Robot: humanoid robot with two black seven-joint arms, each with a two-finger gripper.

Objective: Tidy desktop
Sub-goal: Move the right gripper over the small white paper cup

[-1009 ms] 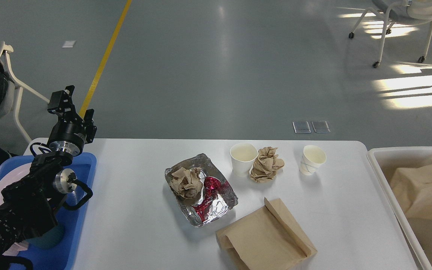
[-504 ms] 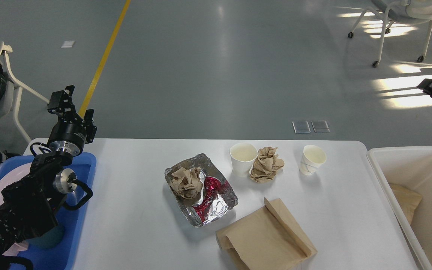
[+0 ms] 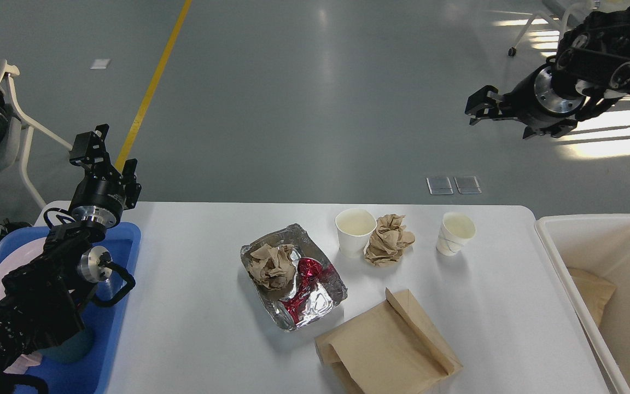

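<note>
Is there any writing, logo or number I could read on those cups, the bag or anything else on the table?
None can be read.
Right paper cup: faint grey lines on its side, too small to read as words.
Left paper cup, brown paper bag, foil tray, blue tray and white bin: no text visible.

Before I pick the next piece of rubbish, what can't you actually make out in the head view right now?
- Blue plastic tray: my black left arm covers most of it, and the frame edge cuts it off.
- Off-white plastic bin: cropped right and bottom, so its contents are only partly visible.
- Flat brown paper bag: its near corner is cut off at the bottom.
</note>
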